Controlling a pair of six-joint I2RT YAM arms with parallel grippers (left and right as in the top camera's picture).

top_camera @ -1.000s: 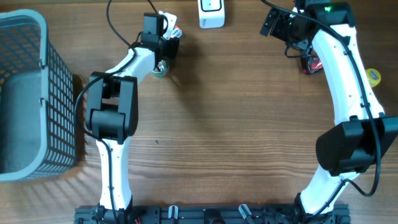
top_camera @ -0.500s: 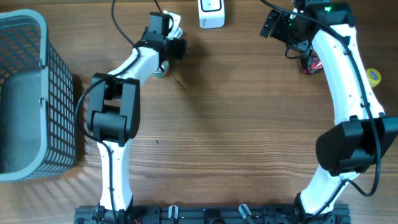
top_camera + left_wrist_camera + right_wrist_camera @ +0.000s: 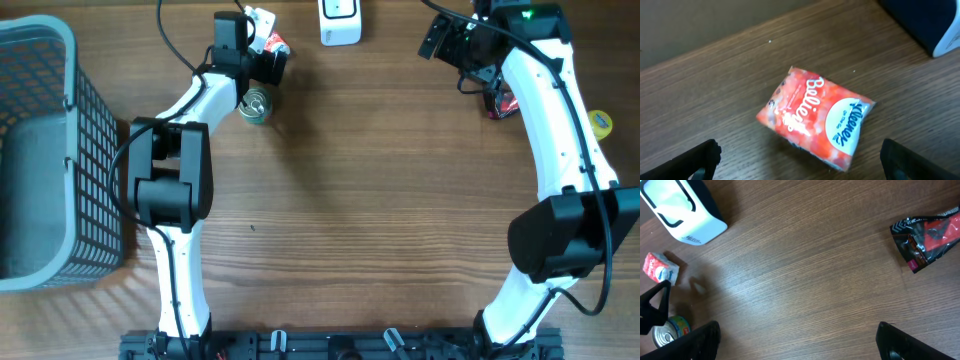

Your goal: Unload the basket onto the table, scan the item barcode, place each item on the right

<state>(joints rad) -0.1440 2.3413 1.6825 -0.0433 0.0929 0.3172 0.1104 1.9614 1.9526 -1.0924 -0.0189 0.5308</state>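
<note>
Left tool (image 3: 800, 148) and right tool (image 3: 797, 329) both spread apart — one tissue pack (image 3: 815, 120), one can (image 3: 255, 104), one scanner (image 3: 340, 20).

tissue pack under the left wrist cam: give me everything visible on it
The tissue pack is a small, soft, plastic-wrapped pouch, orange-red with a flowery print, white script lettering and a white oval Kleenex logo. It looks sealed and slightly puffy. It lies flat and skewed on the wooden table, printed face up, and no barcode shows. Only the table touches it. The left gripper hovers open above it, clear of it.
</note>
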